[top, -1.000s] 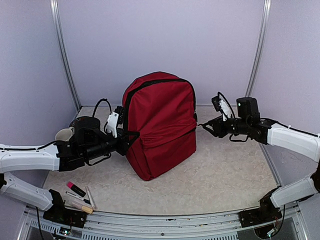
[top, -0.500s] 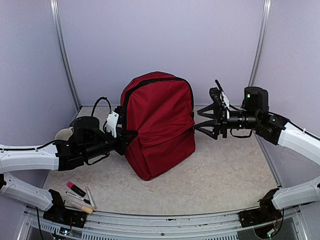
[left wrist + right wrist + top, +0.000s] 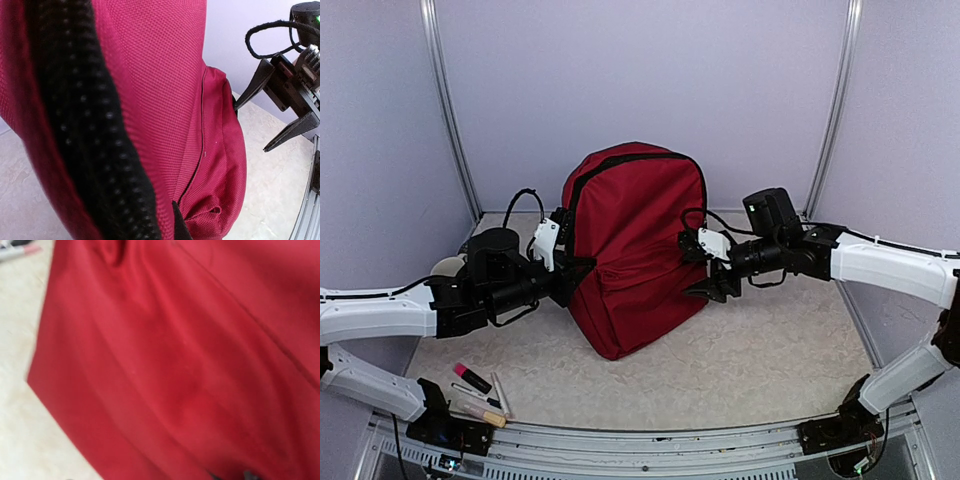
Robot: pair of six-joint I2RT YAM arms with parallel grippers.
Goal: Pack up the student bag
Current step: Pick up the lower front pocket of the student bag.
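Note:
The student bag point(image 3: 640, 250), dark red with black zippers, stands upright mid-table and fills the left wrist view point(image 3: 165, 90) and the blurred right wrist view point(image 3: 190, 370). My left gripper point(image 3: 576, 276) is shut against the bag's left side, by the black mesh strap point(image 3: 85, 130); one dark fingertip point(image 3: 181, 227) shows at the seam of the front pocket. Over at the bag's right side, level with the front pocket, my right gripper point(image 3: 696, 270) stands wide open with nothing between its fingers. It also shows in the left wrist view, where this right gripper point(image 3: 272, 117) sits just off the fabric.
A pink marker point(image 3: 471, 377), a grey pen point(image 3: 501, 394) and a beige stick point(image 3: 482, 412) lie at the front left. A pale cup point(image 3: 447, 268) sits behind my left arm. Lilac walls close the back and sides. A metal rail point(image 3: 650, 440) runs along the front.
My right arm has swung left from just beside the bag to its right side. Its jaws have gone from about half open to wide open. The left arm has stayed put.

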